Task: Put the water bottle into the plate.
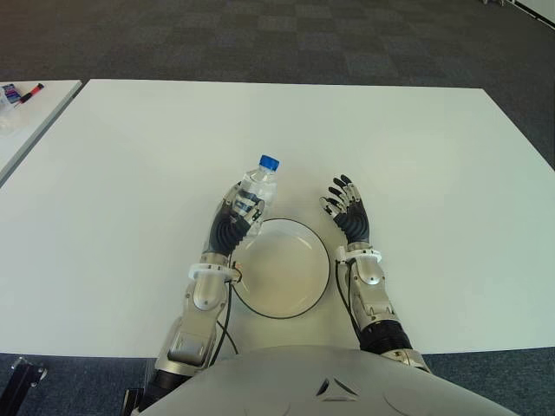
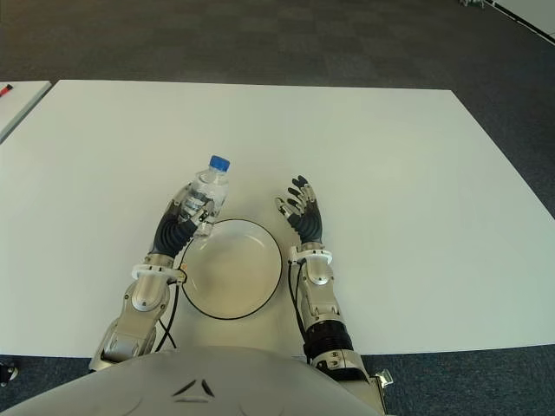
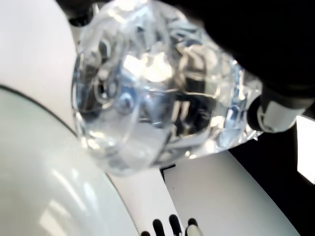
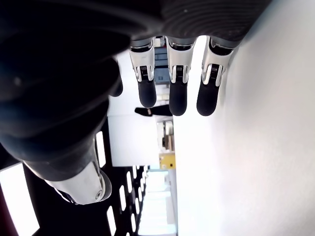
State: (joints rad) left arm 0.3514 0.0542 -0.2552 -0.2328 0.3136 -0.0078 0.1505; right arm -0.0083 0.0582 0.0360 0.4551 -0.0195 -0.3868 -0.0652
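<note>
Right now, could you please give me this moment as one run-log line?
left hand: grips water bottle at plate rim | right hand: open, idle beside plate | bottle not placed

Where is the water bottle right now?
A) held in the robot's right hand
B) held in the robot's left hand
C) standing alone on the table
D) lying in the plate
B: the left hand grips the water bottle beside the plate; the right hand is open and holds nothing.

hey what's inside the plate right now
Nothing shows in the plate. The left hand holds the water bottle at its far-left rim; that hand and wrist cover the left edge.
</note>
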